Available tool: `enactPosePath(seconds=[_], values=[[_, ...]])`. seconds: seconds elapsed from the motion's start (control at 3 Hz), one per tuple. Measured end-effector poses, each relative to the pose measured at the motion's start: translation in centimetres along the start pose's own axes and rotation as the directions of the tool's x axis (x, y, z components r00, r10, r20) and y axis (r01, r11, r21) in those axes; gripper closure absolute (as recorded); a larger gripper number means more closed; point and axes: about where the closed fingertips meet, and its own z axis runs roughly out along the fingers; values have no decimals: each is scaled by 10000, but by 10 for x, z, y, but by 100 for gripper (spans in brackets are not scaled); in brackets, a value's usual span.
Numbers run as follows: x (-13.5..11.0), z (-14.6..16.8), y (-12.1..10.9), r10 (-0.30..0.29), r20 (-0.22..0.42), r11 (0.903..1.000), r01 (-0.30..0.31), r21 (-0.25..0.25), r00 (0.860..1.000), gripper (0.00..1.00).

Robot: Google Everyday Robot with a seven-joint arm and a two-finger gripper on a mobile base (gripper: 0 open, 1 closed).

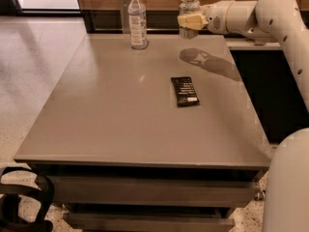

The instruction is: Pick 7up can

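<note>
7up can (189, 5) was upright and held off the table (111, 124), above the far right corner, its shadow on the surface just below. Gripper (188, 22) was clamped around the can's middle, arm (251, 16) reaching in from the right. Clear bottle (138, 21) stood at the far edge, left of the can, apart from it. Black wrapper (184, 91) lay flat mid-table, nearer the camera.

7up can (189, 5) in end effector (189, 21), seemingly above table (120, 124)

Cream claw (189, 22) around the silvery-green 7up can (189, 5) above a grey table (120, 124), black wrapper (185, 91), white-capped bottle (138, 21)
</note>
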Motion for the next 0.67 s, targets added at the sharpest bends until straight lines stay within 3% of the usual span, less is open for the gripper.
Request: enactPosePath(seconds=[0.33,0.67], values=[[-37,-17,-1,-597,58,9972,593,447,9982,100],[-56,-23,2,-939,171,9940,928,573,9954,100]])
